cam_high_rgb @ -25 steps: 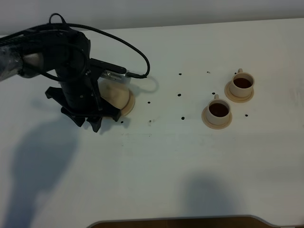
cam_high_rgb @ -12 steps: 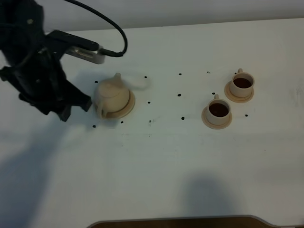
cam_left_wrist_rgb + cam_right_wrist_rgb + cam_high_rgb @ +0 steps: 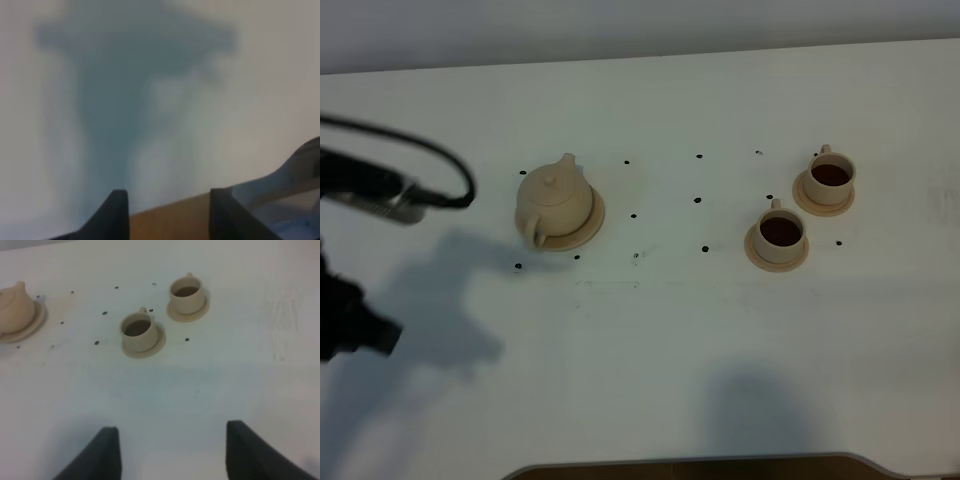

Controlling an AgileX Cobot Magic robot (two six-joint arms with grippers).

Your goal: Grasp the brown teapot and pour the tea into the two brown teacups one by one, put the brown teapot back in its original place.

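Observation:
The brown teapot (image 3: 554, 200) stands upright on its round saucer (image 3: 588, 226), the original place, left of the table's middle; it also shows at the edge of the right wrist view (image 3: 12, 309). The two brown teacups (image 3: 780, 232) (image 3: 831, 175) sit on small saucers at the right, both with dark tea inside, and show again as the nearer cup (image 3: 137, 330) and the farther cup (image 3: 187, 291). My left gripper (image 3: 170, 215) is open and empty, well away from the teapot; its arm (image 3: 350, 322) is at the far left edge. My right gripper (image 3: 172, 455) is open and empty, short of the cups.
Small dark dots (image 3: 698, 199) mark the white table (image 3: 650, 330) between teapot and cups. A black cable (image 3: 430, 160) loops from the left arm. The table's front edge (image 3: 700, 466) runs along the bottom, and a brown strip (image 3: 170, 210) shows beyond the edge under the left gripper.
My left arm has drawn back from the teapot to the far left edge, uncovering it. The teapot stays on its saucer. The cups have not moved.

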